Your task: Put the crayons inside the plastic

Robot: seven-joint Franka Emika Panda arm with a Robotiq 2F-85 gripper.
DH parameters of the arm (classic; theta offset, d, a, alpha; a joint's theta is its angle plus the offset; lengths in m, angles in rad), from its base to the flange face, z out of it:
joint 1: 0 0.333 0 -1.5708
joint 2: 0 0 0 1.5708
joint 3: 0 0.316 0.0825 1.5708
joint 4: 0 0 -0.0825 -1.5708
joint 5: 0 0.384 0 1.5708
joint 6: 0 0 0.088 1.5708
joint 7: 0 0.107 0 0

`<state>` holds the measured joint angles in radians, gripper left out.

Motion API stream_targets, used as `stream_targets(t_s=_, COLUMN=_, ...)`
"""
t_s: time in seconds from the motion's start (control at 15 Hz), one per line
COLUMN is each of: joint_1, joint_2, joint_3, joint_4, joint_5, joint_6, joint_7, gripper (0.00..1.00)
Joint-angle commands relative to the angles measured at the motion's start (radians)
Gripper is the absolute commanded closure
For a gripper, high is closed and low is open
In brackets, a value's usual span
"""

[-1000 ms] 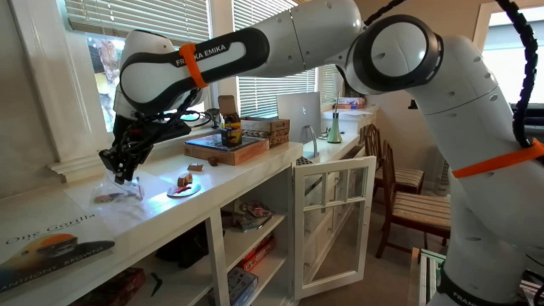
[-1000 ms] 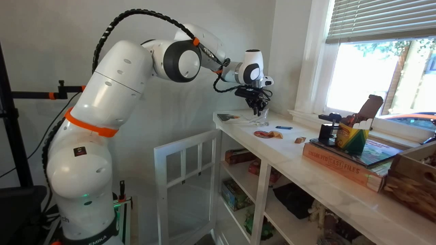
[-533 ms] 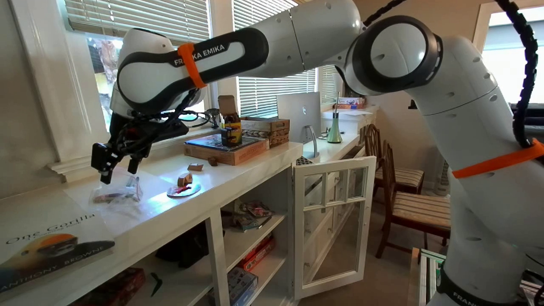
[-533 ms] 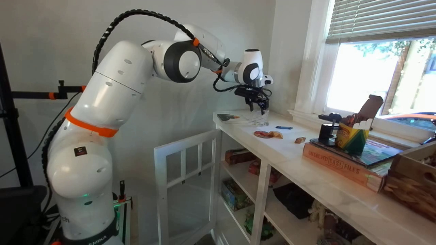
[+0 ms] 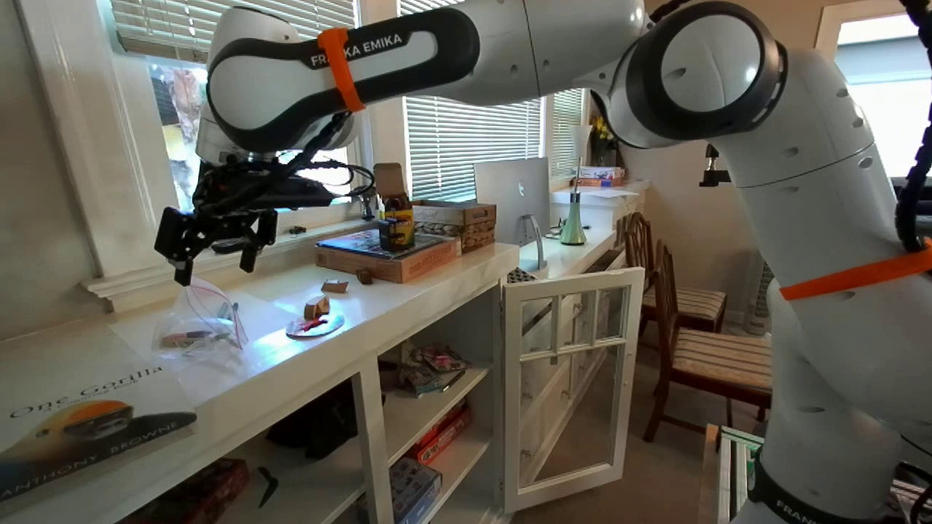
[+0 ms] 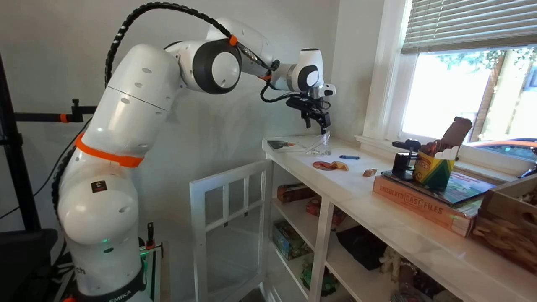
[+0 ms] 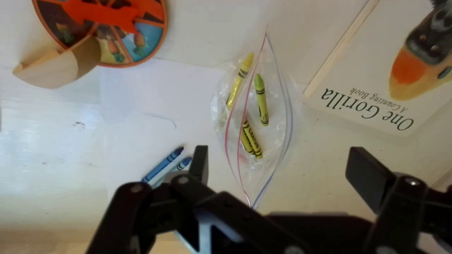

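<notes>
"Any words?"
"The book [image 7: 370, 72] says One Gorilla, the flat box [image 6: 419, 206] Unsolved Case Files."
"The crayons [image 7: 262, 103]?"
"Some in the bag [image 7: 278, 116], blue ones [image 7: 162, 164] near it. The gripper [image 5: 215, 269] has fingers wide apart, holding nothing."

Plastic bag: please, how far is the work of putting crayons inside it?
Done: several crayons lie inside the clear plastic bag. In hand: nothing; the open gripper is above it. Left, apparently: at least two bluish crayons lying outside the bag.
</notes>
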<state>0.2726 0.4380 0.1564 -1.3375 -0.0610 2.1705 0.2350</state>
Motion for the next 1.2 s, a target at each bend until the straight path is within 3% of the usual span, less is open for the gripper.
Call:
stream_targets(t_s=0.0, joint_1=-0.001, joint_2=-0.079, joint_3=-0.003, joint_4=-0.081, joint_5=0.027, joint_6=-0.074, joint_7=0.097, gripper=0.0)
stream_targets(t_s=0.2, joint_1=-0.007, joint_2=-0.142, joint_3=0.005, joint_4=-0.151, joint_5=0.045, joint_6=-0.089, joint_7=0.125, gripper=0.0)
stream_targets(t_s=0.73, joint_1=-0.032, joint_2=-0.311, joint_3=0.006, joint_4=-0.372, joint_5=0.061, joint_6=0.035, joint_7=0.002, gripper=0.0)
stream_targets(t_s=1.13, joint_1=-0.054, joint_2=-0.37, joint_3=0.01, joint_4=-0.495, joint_5=0.073, joint_6=0.13, joint_7=-0.051, gripper=0.0)
